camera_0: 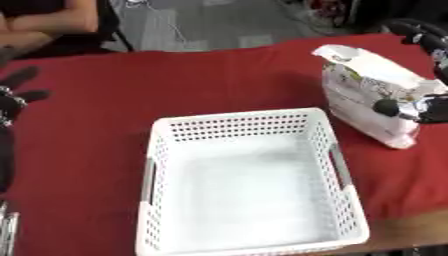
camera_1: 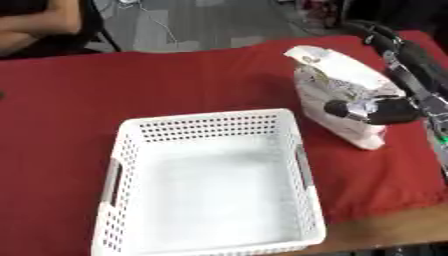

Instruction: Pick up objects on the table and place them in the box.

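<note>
A white snack bag (camera_1: 337,90) with green and dark print stands tilted on the red tablecloth, just right of the basket. My right hand (camera_1: 385,111) comes in from the right and is curled round the bag's near side, thumb in front. The white perforated plastic basket (camera_0: 166,135) sits in the middle foreground with nothing inside it. My left hand (camera_0: 16,97) shows at the left edge, fingers up and relaxed, well away from the basket.
The red cloth (camera_0: 96,75) covers the table, and bare wood (camera_0: 416,230) shows at the front right corner. A person's arm (camera_0: 48,22) rests at the far left edge, touching nothing of the task.
</note>
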Tool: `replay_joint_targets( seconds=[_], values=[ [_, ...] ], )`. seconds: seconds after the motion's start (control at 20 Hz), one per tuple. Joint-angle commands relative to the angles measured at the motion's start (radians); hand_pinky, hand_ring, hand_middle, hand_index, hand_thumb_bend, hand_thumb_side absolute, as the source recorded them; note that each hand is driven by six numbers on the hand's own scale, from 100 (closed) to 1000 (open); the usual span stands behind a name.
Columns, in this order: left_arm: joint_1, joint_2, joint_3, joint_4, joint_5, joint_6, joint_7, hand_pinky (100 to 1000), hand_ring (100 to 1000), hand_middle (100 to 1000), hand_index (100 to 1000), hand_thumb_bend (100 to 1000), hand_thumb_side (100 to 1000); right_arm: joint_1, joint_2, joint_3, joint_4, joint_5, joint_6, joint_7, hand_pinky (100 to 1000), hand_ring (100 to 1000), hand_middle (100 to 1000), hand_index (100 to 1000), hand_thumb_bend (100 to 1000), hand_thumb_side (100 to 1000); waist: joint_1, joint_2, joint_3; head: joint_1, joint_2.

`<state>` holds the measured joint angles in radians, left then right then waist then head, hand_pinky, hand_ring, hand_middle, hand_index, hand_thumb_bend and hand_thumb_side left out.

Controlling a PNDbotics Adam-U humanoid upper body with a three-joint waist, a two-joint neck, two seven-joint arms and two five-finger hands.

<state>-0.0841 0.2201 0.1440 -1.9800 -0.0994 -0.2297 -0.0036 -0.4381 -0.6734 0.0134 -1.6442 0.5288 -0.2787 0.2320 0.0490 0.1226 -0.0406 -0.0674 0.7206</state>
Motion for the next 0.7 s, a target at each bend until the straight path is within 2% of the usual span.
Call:
replay_joint_targets(
  seconds=[0.05,0.35,0.4,0.45,0.7],
  values=[
    [-0.006,0.007,-0.002,-0.02,0.005,-0.001,-0.005,731,861,976,960,764,1000,-0.046,-0.047,0.004,0.039,-0.006,-0.014,0.003,860,924,943,1000,807,812,-0.005,-0.015,0.003,-0.006,-0.006],
    [-0.005,0.008,-0.003,-0.02,0.005,-0.001,-0.007,732,861,977,959,764,1000,-0.114,-0.079,0.018,0.134,0.007,-0.032,0.001,860,918,939,1000,810,806,-0.006,-0.015,0.006,-0.008,-0.003],
    [-0.005,0.008,-0.004,-0.02,0.005,-0.001,-0.008,732,861,977,959,763,1000,-0.123,-0.085,0.019,0.151,0.012,-0.035,0.0,863,917,938,1000,789,798,-0.006,-0.015,0.006,-0.008,-0.003],
    [-0.005,0.008,-0.004,-0.02,0.005,-0.001,-0.008,732,861,977,959,763,1000,-0.13,-0.09,0.021,0.167,0.019,-0.038,0.0,862,917,938,1000,812,802,-0.007,-0.015,0.007,-0.007,-0.003],
    [-0.004,0.009,-0.004,-0.02,0.005,-0.001,-0.009,733,861,977,958,763,1000,-0.151,-0.111,0.017,0.233,0.043,-0.048,-0.01,867,916,937,1000,813,796,-0.008,-0.014,0.008,-0.005,-0.001]
  ],
)
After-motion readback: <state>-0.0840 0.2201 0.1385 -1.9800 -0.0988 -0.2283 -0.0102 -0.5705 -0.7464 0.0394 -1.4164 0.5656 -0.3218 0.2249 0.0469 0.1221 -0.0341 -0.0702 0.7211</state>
